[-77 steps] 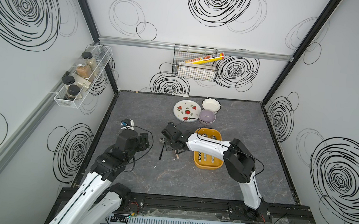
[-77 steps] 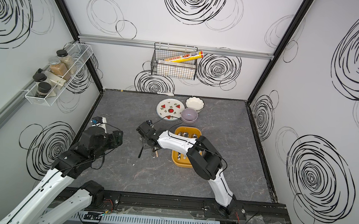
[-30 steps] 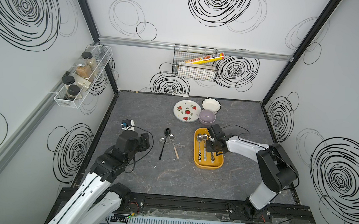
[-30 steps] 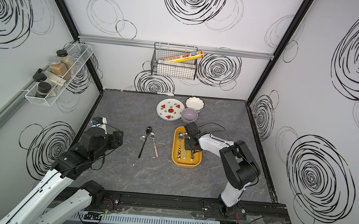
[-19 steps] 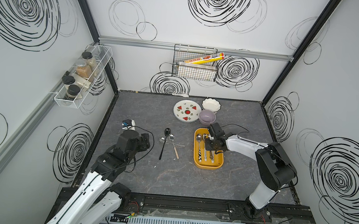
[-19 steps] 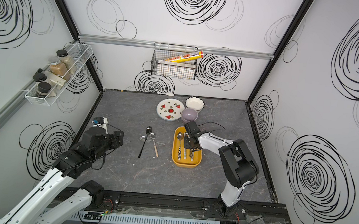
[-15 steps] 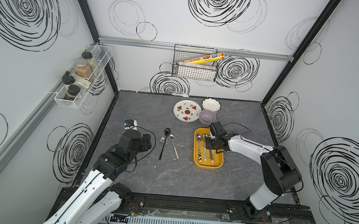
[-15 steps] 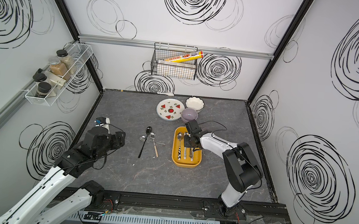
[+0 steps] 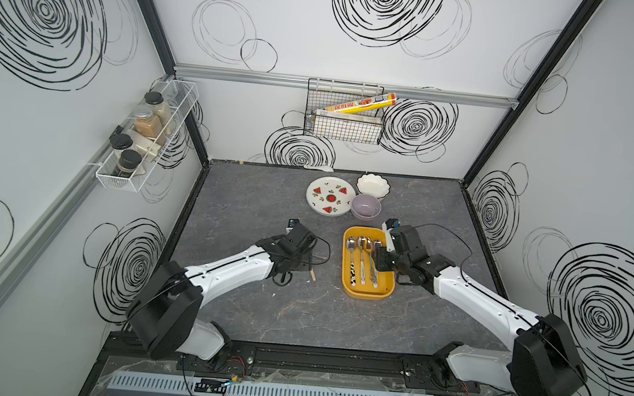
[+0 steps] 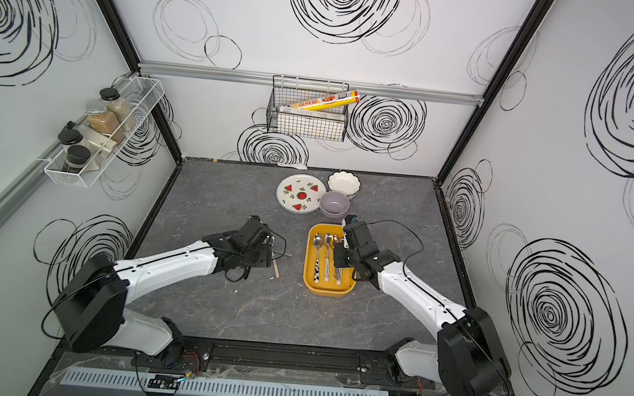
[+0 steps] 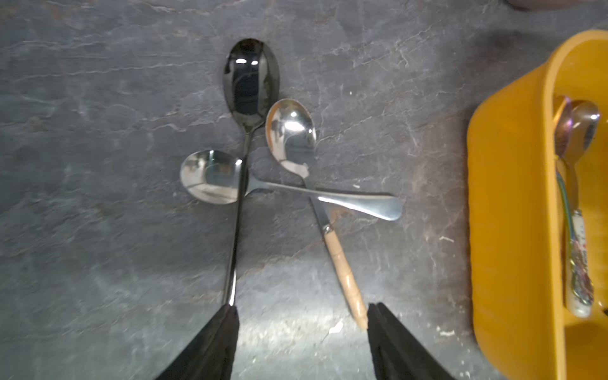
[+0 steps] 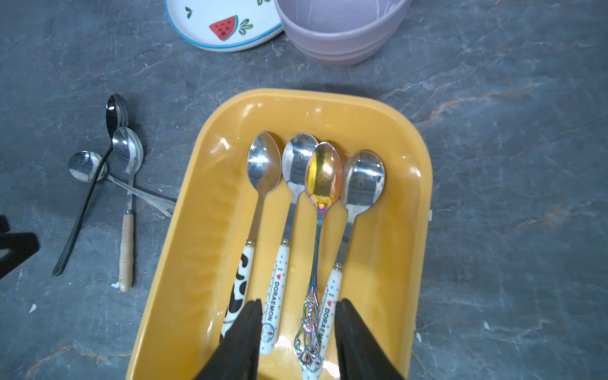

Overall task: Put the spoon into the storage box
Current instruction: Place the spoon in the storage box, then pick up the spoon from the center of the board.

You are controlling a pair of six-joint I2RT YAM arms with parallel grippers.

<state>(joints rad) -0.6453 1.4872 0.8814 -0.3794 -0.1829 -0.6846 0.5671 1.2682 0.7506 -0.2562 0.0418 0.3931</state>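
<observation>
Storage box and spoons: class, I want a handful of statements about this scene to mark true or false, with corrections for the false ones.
1. The storage box holds four spoons. True.
2. The right gripper is shut on the iridescent spoon. False: its jaws stand open above the box, and the spoon lies in it.
3. The black spoon, the wooden-handled spoon and the steel spoon lie on the table. True.
4. The lilac bowl holds a spoon. False: no spoon shows in it.
5. The left gripper is open. True.
</observation>
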